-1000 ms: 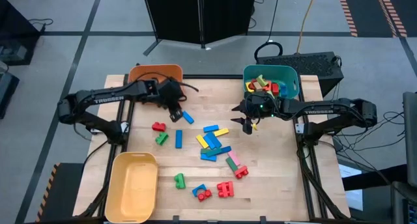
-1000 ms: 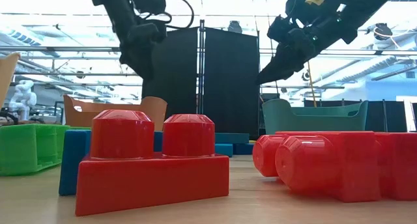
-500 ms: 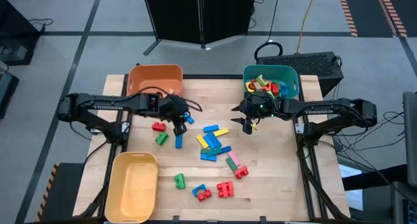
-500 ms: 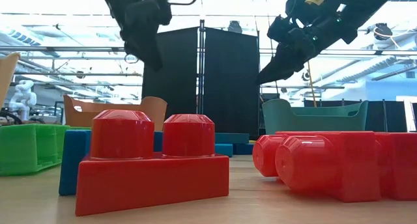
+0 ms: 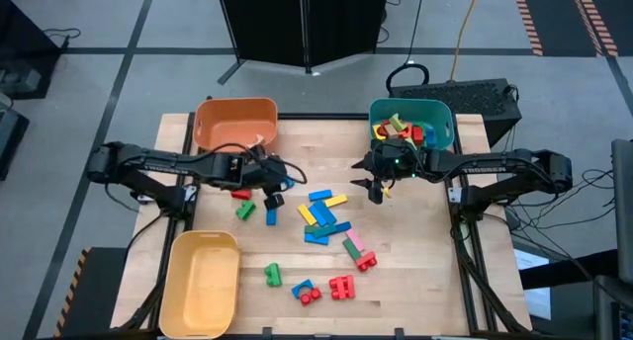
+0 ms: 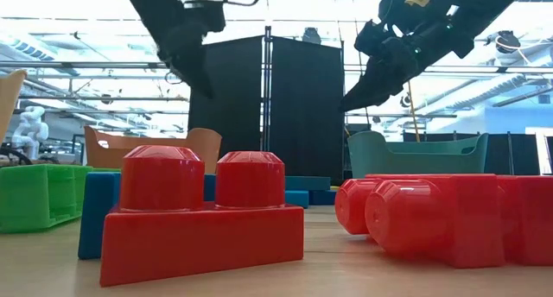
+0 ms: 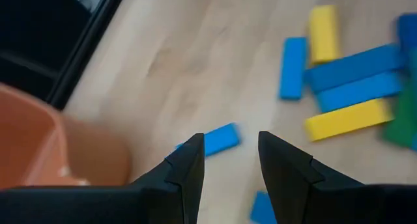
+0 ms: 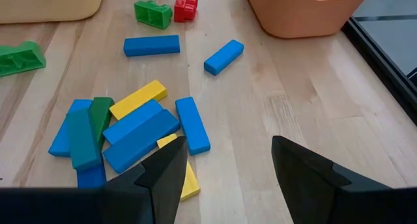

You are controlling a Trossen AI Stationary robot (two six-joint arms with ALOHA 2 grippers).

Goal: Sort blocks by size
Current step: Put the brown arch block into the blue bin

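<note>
Left gripper (image 7: 228, 160) parted, seemingly empty, above blue bar (image 7: 217, 139).

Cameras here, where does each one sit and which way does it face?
High view: overhead, straight down; both arms, orange plastic bin, teal plastic bin.
Low view: table height, looking level across; red studded brick up close, arms above.
Left wrist view: looks past open left gripper at small blue flat bar.
Right wrist view: past open right gripper at the block pile.
Shared: both wrist views show that small blue flat bar.
</note>
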